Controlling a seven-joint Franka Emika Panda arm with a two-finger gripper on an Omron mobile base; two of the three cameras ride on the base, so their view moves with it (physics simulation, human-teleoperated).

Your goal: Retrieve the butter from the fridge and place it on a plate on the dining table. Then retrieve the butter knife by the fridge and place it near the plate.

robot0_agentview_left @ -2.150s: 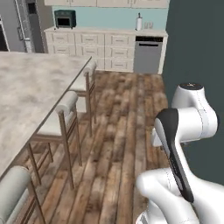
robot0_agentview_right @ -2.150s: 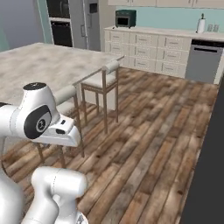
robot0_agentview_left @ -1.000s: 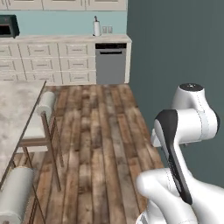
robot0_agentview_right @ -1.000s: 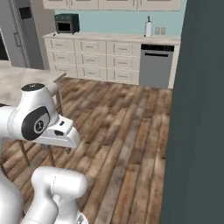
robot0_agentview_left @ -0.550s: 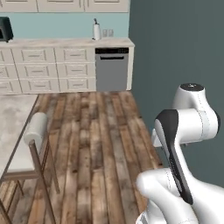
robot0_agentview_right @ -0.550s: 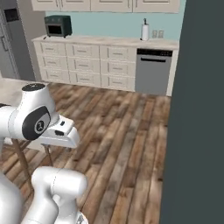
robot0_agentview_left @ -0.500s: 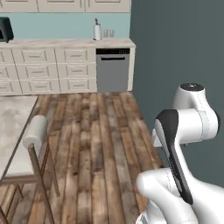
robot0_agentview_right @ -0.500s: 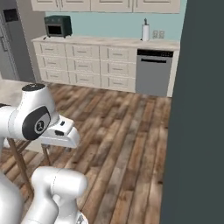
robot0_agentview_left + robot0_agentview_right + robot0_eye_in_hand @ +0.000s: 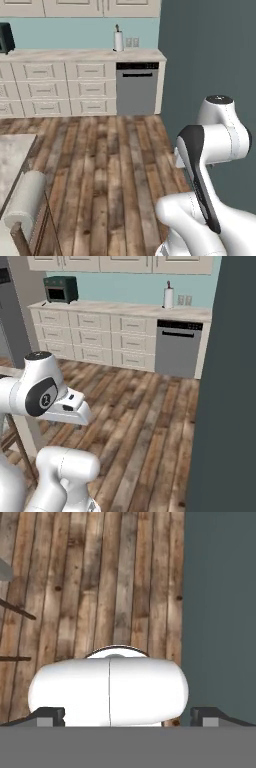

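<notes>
Above the wooden floor (image 9: 100,587) the arm is folded, jaws spread wide and holding nothing; one dishwasher (image 9: 136,88) stands under the surface (image 9: 75,54).

wood plank floor (image 9: 107,165), cream cabinets (image 9: 95,336), grey dishwasher (image 9: 136,89), dark teal wall (image 9: 210,60), perhaps a toaster oven (image 9: 60,288).

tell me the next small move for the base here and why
Probably turn the base back to the left, toward the fridge. Ahead stand the dishwasher, the cream cabinet counter and a dark wall; the fridge shows as a grey sliver at the right base view's left edge. The gripper is open and holds nothing, no butter in sight.
</notes>
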